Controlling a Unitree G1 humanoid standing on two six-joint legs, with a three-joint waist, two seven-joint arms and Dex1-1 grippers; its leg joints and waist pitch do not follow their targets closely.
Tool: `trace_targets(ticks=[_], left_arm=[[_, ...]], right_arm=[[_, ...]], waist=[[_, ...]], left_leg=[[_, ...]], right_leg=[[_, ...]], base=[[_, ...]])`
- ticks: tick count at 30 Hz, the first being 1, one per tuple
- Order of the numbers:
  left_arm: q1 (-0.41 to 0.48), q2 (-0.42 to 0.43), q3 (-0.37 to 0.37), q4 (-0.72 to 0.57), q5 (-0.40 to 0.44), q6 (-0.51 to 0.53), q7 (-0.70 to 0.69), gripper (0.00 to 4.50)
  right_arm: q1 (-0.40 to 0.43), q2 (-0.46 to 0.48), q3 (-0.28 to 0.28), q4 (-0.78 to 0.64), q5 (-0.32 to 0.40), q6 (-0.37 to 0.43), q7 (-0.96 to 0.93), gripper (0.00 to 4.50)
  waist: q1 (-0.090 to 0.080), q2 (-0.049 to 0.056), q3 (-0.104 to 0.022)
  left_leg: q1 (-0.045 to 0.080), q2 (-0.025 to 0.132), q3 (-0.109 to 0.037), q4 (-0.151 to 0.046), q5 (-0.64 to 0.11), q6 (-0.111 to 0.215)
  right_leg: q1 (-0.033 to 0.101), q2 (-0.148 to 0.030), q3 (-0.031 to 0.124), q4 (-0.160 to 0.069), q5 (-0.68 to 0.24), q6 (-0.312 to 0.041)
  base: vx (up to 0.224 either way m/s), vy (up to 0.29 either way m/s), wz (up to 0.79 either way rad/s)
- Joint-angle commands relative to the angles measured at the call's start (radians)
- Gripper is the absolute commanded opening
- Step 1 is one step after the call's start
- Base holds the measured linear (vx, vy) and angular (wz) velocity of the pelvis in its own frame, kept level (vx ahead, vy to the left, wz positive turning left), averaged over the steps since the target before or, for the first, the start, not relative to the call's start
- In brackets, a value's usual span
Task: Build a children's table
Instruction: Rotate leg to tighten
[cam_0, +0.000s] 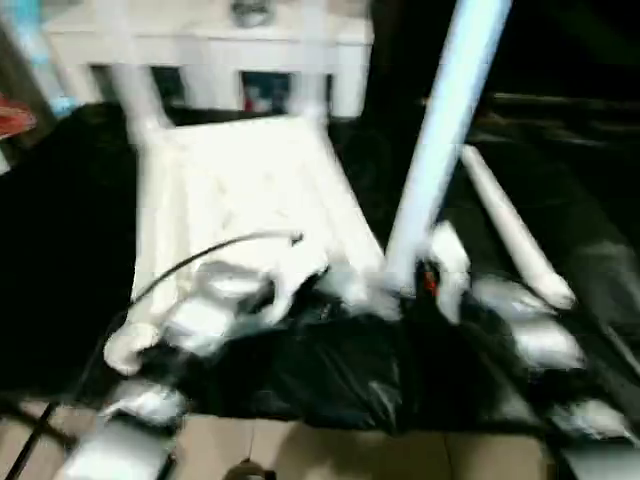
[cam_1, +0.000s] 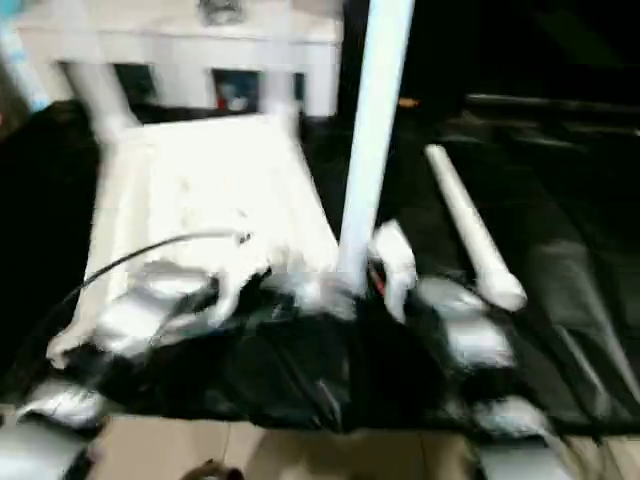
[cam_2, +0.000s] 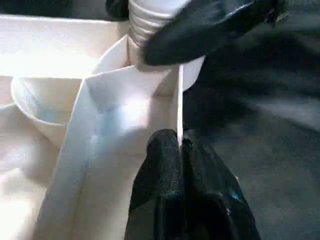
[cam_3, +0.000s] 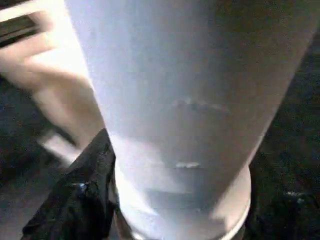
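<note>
The white table top (cam_0: 240, 190) lies upside down on a black cloth, with two legs (cam_0: 135, 90) standing in its far corner sockets. My right gripper (cam_0: 425, 275) is shut on a third white leg (cam_0: 440, 130) and holds it upright at the near right corner. In the left wrist view the threaded end of the leg (cam_2: 145, 20) sits at the corner socket (cam_2: 150, 75), gripped by the right gripper's black fingers (cam_2: 210, 30). My left gripper (cam_2: 180, 150) is shut on the raised rim beside that corner. A fourth leg (cam_0: 515, 230) lies loose on the cloth to the right.
A white cabinet (cam_0: 210, 40) stands behind the work. The black cloth (cam_0: 60, 250) covers the surface, and tan floor (cam_0: 350, 455) shows at its near edge. A black cable (cam_0: 190, 260) arches over my left forearm.
</note>
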Motion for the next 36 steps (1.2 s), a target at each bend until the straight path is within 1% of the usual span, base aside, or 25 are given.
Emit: trace_targets(ticks=[1,2,3,4,5,6,7,9,10,11,12,16,17,18,19,21,22,23,26,27,28,30,31,33,36], left_arm=[[-0.058,-0.067,0.022,-0.036,-0.043,-0.022,0.043,0.0],[-0.071,-0.095,0.027,-0.011,-0.031,-0.014,0.105,0.0],[-0.075,-0.104,0.027,-0.003,-0.027,-0.014,0.123,0.0],[-0.079,-0.112,0.025,0.006,-0.021,-0.015,0.145,0.0],[-0.079,-0.114,0.024,0.008,-0.02,-0.015,0.148,0.0],[-0.08,-0.12,0.016,0.014,-0.01,-0.022,0.158,0.0],[-0.076,-0.122,0.011,0.012,-0.008,-0.025,0.152,0.0],[-0.072,-0.123,0.006,0.008,-0.009,-0.029,0.138,0.0],[-0.072,-0.124,0.006,0.01,-0.008,-0.032,0.133,0.0],[-0.073,-0.124,0.006,0.013,-0.007,-0.035,0.133,0.0],[-0.073,-0.124,0.006,0.013,-0.007,-0.035,0.133,0.0],[-0.066,-0.107,0.0,0.004,-0.019,-0.059,0.093,0.0],[-0.063,-0.1,-0.002,-0.002,-0.025,-0.066,0.077,0.0],[-0.063,-0.1,-0.002,-0.002,-0.025,-0.066,0.077,0.0],[-0.054,-0.084,-0.007,-0.019,-0.036,-0.075,0.037,0.0],[-0.05,-0.078,-0.01,-0.026,-0.04,-0.081,0.019,0.0],[-0.036,-0.061,-0.017,-0.049,-0.055,-0.091,-0.028,0.0],[-0.026,-0.051,-0.022,-0.067,-0.066,-0.095,-0.061,0.0],[-0.016,-0.039,-0.025,-0.086,-0.079,-0.094,-0.093,0.0],[-0.016,-0.039,-0.025,-0.086,-0.079,-0.094,-0.093,0.0],[-0.003,-0.023,-0.032,-0.112,-0.094,-0.095,-0.135,0.0],[0.01,-0.005,-0.038,-0.136,-0.106,-0.091,-0.171,0.0],[0.02,0.012,-0.043,-0.154,-0.114,-0.087,-0.206,0.0],[0.028,0.029,-0.045,-0.165,-0.119,-0.086,-0.236,0.0],[0.037,0.069,-0.047,-0.17,-0.127,-0.08,-0.307,0.0]], right_arm=[[0.0,0.043,0.019,0.077,-0.03,0.03,-0.1,2.76],[-0.021,0.069,0.013,0.119,-0.035,0.013,-0.16,2.76],[-0.029,0.078,0.012,0.135,-0.039,0.006,-0.183,2.76],[-0.038,0.087,0.011,0.151,-0.045,-0.008,-0.205,2.76],[-0.04,0.088,0.01,0.153,-0.046,-0.01,-0.207,2.76],[-0.048,0.099,0.004,0.166,-0.044,-0.027,-0.215,2.76],[-0.051,0.104,0.0,0.165,-0.04,-0.031,-0.207,3.45],[-0.053,0.109,-0.005,0.16,-0.031,-0.031,-0.19,3.45],[-0.058,0.112,-0.01,0.165,-0.027,-0.032,-0.179,3.66],[-0.063,0.114,-0.013,0.175,-0.025,-0.036,-0.175,3.66],[-0.064,0.115,-0.014,0.176,-0.025,-0.037,-0.175,3.89],[-0.063,0.092,0.006,0.175,-0.033,-0.075,-0.127,4.04],[-0.06,0.082,0.014,0.17,-0.039,-0.087,-0.11,4.3],[-0.06,0.082,0.014,0.17,-0.039,-0.087,-0.11,4.38],[-0.044,0.061,0.022,0.147,-0.037,-0.103,-0.05,4.42],[-0.037,0.052,0.026,0.133,-0.035,-0.109,-0.025,4.42],[-0.014,0.028,0.037,0.093,-0.023,-0.112,0.046,4.42],[0.002,0.011,0.045,0.066,-0.016,-0.115,0.095,4.42],[0.018,-0.007,0.05,0.036,-0.002,-0.109,0.147,4.42],[0.018,-0.007,0.05,0.036,-0.002,-0.109,0.147,4.42],[0.036,-0.028,0.056,0.003,0.013,-0.101,0.204,4.42],[0.055,-0.051,0.062,-0.033,0.03,-0.085,0.258,4.42],[0.073,-0.074,0.07,-0.068,0.042,-0.075,0.31,4.16],[0.091,-0.096,0.082,-0.101,0.052,-0.064,0.361,4.06],[0.128,-0.136,0.11,-0.167,0.063,-0.039,0.458,3.83]], waist=[[-0.001,-0.01,-0.064],[-0.003,-0.012,-0.067],[-0.007,-0.012,-0.067],[-0.004,-0.009,-0.07],[-0.004,-0.009,-0.07],[-0.004,-0.01,-0.07],[-0.003,-0.009,-0.072],[-0.002,-0.008,-0.072],[-0.003,-0.007,-0.072],[-0.003,-0.006,-0.072],[-0.003,-0.006,-0.072],[-0.003,-0.007,-0.069],[-0.003,-0.007,-0.069],[-0.002,-0.007,-0.07],[-0.001,-0.006,-0.07],[-0.001,-0.007,-0.07],[0.0,-0.007,-0.071],[0.005,-0.009,-0.072],[0.011,-0.006,-0.073],[0.01,-0.007,-0.073],[0.01,-0.006,-0.072],[0.016,-0.006,-0.071],[0.021,-0.007,-0.072],[0.026,-0.005,-0.072],[0.032,-0.004,-0.068]], left_leg=[[0.02,0.036,-0.02,-0.077,-0.329,-0.006],[0.022,0.034,-0.019,-0.074,-0.326,0.002],[0.017,0.033,-0.019,-0.073,-0.309,0.01],[0.017,0.034,-0.018,-0.072,-0.295,0.015],[0.019,0.035,-0.016,-0.072,-0.29,0.02],[0.017,0.034,-0.016,-0.071,-0.288,0.023],[0.015,0.036,-0.016,-0.072,-0.278,0.027],[0.015,0.037,-0.016,-0.073,-0.272,0.034],[0.014,0.037,-0.016,-0.073,-0.27,0.036],[0.016,0.038,-0.016,-0.073,-0.275,0.036],[0.017,0.038,-0.015,-0.073,-0.28,0.036],[0.017,0.037,-0.016,-0.074,-0.306,0.034],[0.019,0.038,-0.015,-0.074,-0.307,0.034],[0.018,0.038,-0.015,-0.074,-0.301,0.034],[0.016,0.038,-0.015,-0.074,-0.297,0.035],[0.016,0.04,-0.015,-0.074,-0.296,0.04],[0.016,0.04,-0.015,-0.074,-0.293,0.041],[0.016,0.041,-0.014,-0.073,-0.279,0.055],[0.014,0.044,-0.013,-0.071,-0.248,0.07],[0.014,0.044,-0.013,-0.072,-0.249,0.069],[0.015,0.043,-0.013,-0.072,-0.253,0.066],[0.017,0.044,-0.012,-0.072,-0.261,0.066],[0.017,0.046,-0.013,-0.073,-0.264,0.068],[0.017,0.047,-0.011,-0.072,-0.262,0.071],[0.02,0.047,-0.011,-0.075,-0.285,0.06]], right_leg=[[0.041,-0.069,0.043,-0.095,-0.46,-0.151],[0.041,-0.07,0.044,-0.097,-0.457,-0.15],[0.043,-0.069,0.044,-0.094,-0.437,-0.156],[0.044,-0.069,0.044,-0.093,-0.421,-0.158],[0.042,-0.068,0.045,-0.092,-0.399,-0.166],[0.044,-0.067,0.045,-0.091,-0.389,-0.169],[0.046,-0.066,0.045,-0.087,-0.365,-0.175],[0.047,-0.064,0.046,-0.082,-0.329,-0.187],[0.048,-0.064,0.046,-0.081,-0.318,-0.19],[0.048,-0.064,0.046,-0.08,-0.306,-0.198],[0.047,-0.064,0.046,-0.08,-0.305,-0.202],[0.048,-0.067,0.045,-0.085,-0.353,-0.191],[0.046,-0.066,0.046,-0.086,-0.357,-0.19],[0.046,-0.067,0.046,-0.086,-0.352,-0.191],[0.047,-0.067,0.046,-0.084,-0.343,-0.194],[0.048,-0.066,0.048,-0.082,-0.326,-0.198],[0.048,-0.067,0.048,-0.082,-0.32,-0.201],[0.052,-0.066,0.048,-0.079,-0.297,-0.202],[0.05,-0.065,0.049,-0.072,-0.255,-0.221],[0.05,-0.065,0.049,-0.071,-0.254,-0.224],[0.049,-0.065,0.048,-0.073,-0.26,-0.225],[0.05,-0.063,0.048,-0.075,-0.274,-0.222],[0.051,-0.065,0.049,-0.073,-0.276,-0.218],[0.049,-0.063,0.049,-0.073,-0.275,-0.217],[0.045,-0.062,0.049,-0.077,-0.316,-0.209]], base=[[0.0,0.0,0.0],[0.0,0.0,0.0],[0.0,0.0,0.0],[0.0,0.0,0.0],[0.0,0.0,0.0],[0.0,0.0,0.0],[0.0,0.0,0.0],[0.0,0.0,0.0],[0.0,0.0,0.0],[0.0,0.0,0.0],[0.0,0.0,0.0],[0.0,0.0,0.0],[0.0,0.0,0.0],[0.0,0.0,0.0],[0.0,0.0,0.0],[0.0,0.0,0.0],[0.0,0.0,0.0],[0.0,0.0,0.0],[0.0,0.0,0.0],[0.0,0.0,0.0],[0.0,0.0,0.0],[0.0,0.0,0.0],[0.0,0.0,0.0],[0.0,0.0,0.0],[0.0,0.0,0.0]])
